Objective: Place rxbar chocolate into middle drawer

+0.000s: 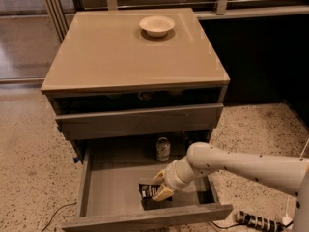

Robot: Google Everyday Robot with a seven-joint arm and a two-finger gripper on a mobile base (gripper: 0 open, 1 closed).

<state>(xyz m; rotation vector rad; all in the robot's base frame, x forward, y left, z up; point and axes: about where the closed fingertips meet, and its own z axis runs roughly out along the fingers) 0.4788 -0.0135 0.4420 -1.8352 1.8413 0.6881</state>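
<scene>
Your hand (161, 186) grasps the glossy black rxbar chocolate (146, 191), low inside the open grey wooden middle drawer (113, 182). I judge that only the release is left for you.

Wide grey wooden drawer (85, 187) pulled open, glossy black flat snack bar (147, 190) inside towards 6 o'clock, gripper (161, 187) at the bar's 3 o'clock end

Gripper (161, 186) sits inside middle drawer (145, 220) and hides the right end of rxbar chocolate (146, 191). Wrapper lettering unreadable. Can (163, 149) behind gripper, label illegible. Arm (251, 166) cut off at right edge.
</scene>
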